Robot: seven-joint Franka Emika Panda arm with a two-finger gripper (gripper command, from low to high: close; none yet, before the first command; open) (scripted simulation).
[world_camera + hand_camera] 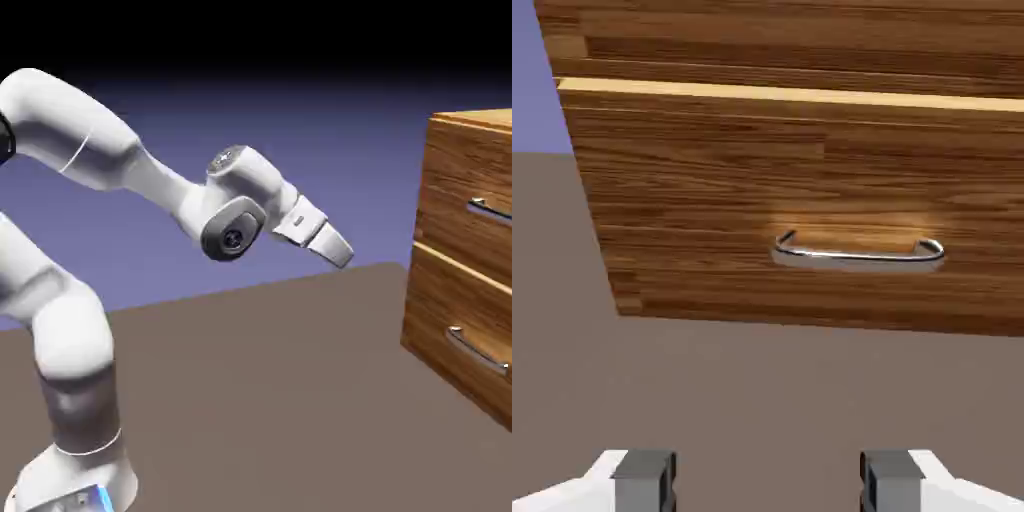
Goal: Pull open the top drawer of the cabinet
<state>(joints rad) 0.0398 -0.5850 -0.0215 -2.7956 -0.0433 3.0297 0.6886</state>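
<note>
Gripper fingers stand wide apart in the hand view, with nothing between them. In the exterior view it hangs tilted down toward the exterior view's right, well apart from the cabinet, above the worktop. Open room lies between its tips and the cabinet's near vertical edge. The top drawer is at the exterior view's right, above the lower drawer, closed, its silver handle partly cut by the picture border. A pale strip runs between the two fronts. The worktop is plain brown, its far edge meeting a blue-violet backdrop that darkens to black at the top.
</note>
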